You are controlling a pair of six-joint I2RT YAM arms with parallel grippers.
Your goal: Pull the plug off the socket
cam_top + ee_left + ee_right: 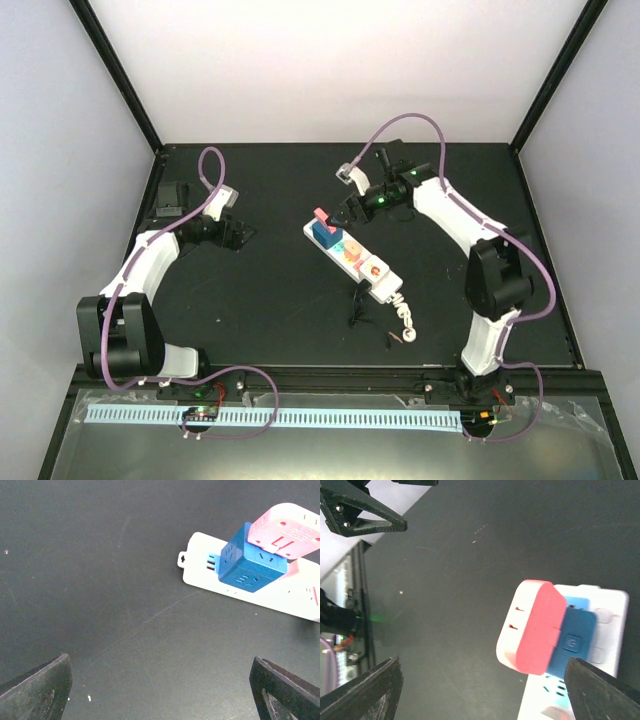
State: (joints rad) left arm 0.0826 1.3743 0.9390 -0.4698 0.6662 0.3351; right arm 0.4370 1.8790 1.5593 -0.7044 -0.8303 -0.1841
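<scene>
Fingers wide, right gripper (350, 210) sits just upper right of the plug (323, 229); left gripper (243, 233), also wide, should pin the socket (373, 269) first.

We see smooth, slightly glossy white plastic on the socket (196, 575). Blue plug (250, 562) and pink plug (285, 530): satin plastic. Counter (100, 580): matt black, faintly scratched. Left end effector (160, 692): fingers (37, 690) of rough dark plastic.

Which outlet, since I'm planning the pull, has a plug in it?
The end outlet farthest from the cord: a blue cube plug capped by a pink block stands in it; a white cube plug stands in another near the cord.
</scene>
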